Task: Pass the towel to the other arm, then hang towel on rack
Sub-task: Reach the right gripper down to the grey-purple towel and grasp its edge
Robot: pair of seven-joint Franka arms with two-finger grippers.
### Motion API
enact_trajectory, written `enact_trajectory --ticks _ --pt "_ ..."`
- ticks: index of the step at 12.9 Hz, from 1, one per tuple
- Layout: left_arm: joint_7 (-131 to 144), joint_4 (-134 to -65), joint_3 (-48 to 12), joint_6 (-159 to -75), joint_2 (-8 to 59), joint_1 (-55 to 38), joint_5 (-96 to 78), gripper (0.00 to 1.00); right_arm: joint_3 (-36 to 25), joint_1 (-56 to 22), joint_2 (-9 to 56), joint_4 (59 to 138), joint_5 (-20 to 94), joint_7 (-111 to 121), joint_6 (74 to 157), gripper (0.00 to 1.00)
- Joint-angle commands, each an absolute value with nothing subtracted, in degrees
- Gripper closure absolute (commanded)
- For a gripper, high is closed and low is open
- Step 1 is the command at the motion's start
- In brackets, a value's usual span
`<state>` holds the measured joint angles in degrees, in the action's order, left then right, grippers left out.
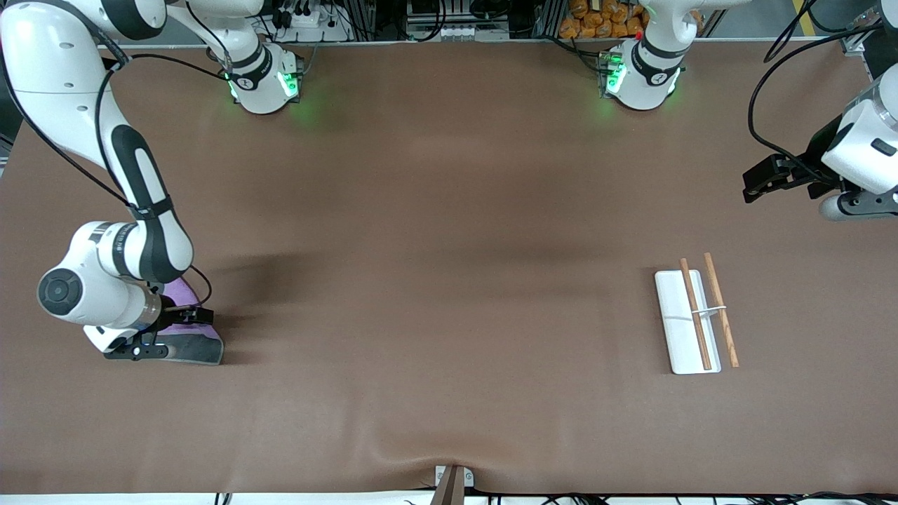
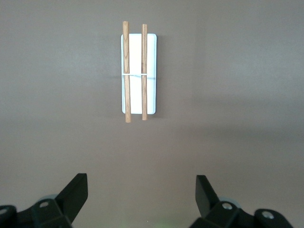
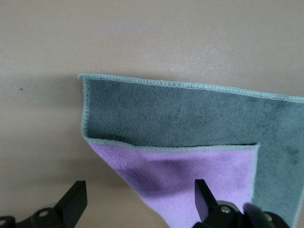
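Note:
The towel (image 1: 202, 346) lies flat on the table at the right arm's end, near the front camera, partly hidden under the right arm. In the right wrist view its dark grey face (image 3: 180, 114) shows with a purple corner (image 3: 190, 175) folded over it and a pale stitched edge. My right gripper (image 1: 179, 330) is open, low over the towel, with the purple fold's edge between its fingers (image 3: 205, 197). The rack (image 1: 691, 319) stands at the left arm's end, and it also shows in the left wrist view (image 2: 139, 71). My left gripper (image 1: 758, 184) is open and empty, waiting in the air above the table, apart from the rack.
The brown table mat (image 1: 449, 280) spans the whole table between towel and rack. A small fixture (image 1: 452, 484) sits at the table's front edge, middle. Both arm bases (image 1: 263, 81) (image 1: 642, 77) stand along the edge farthest from the front camera.

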<state>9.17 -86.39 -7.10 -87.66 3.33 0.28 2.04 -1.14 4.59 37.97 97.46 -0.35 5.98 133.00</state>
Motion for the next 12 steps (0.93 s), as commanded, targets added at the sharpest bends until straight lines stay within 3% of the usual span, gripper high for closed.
enact_trajectory --ticks 1,3,4,5,6,7,8,12 --pt "8.35 -87.1 -7.03 -88.42 2.99 0.53 1.14 0.0 -0.97 4.83 38.05 99.84 -1.84 6.06 136.4 0.0" --pt "8.35 -87.19 -7.03 -88.42 2.99 0.53 1.14 0.0 -0.97 5.01 38.23 101.76 -1.85 6.42 141.03 0.0" --pt "8.35 -87.19 -7.03 -88.42 2.99 0.53 1.14 0.0 -0.97 5.27 38.23 103.34 -1.85 6.42 144.81 0.38" --pt "8.35 -87.19 -7.03 -88.42 2.99 0.53 1.14 0.0 -0.97 5.27 38.23 104.14 -1.85 6.42 146.32 0.67" --pt "8.35 -87.27 -7.03 -88.42 2.99 0.53 1.14 0.0 -0.88 5.27 38.23 104.15 -1.85 6.42 146.42 0.84" --pt "8.35 -87.28 -7.03 -88.42 2.99 0.53 1.14 0.0 -0.88 5.27 38.15 104.15 -1.85 6.42 146.43 0.93" --pt "8.35 -87.36 -7.03 -88.42 2.99 0.53 1.14 0.0 -0.88 5.19 38.06 104.15 -1.85 6.33 146.34 1.0" --pt "8.35 -87.63 -7.03 -88.68 2.99 0.53 1.14 0.0 -0.88 5.19 37.1 104.06 -1.85 6.24 146.16 1.0"
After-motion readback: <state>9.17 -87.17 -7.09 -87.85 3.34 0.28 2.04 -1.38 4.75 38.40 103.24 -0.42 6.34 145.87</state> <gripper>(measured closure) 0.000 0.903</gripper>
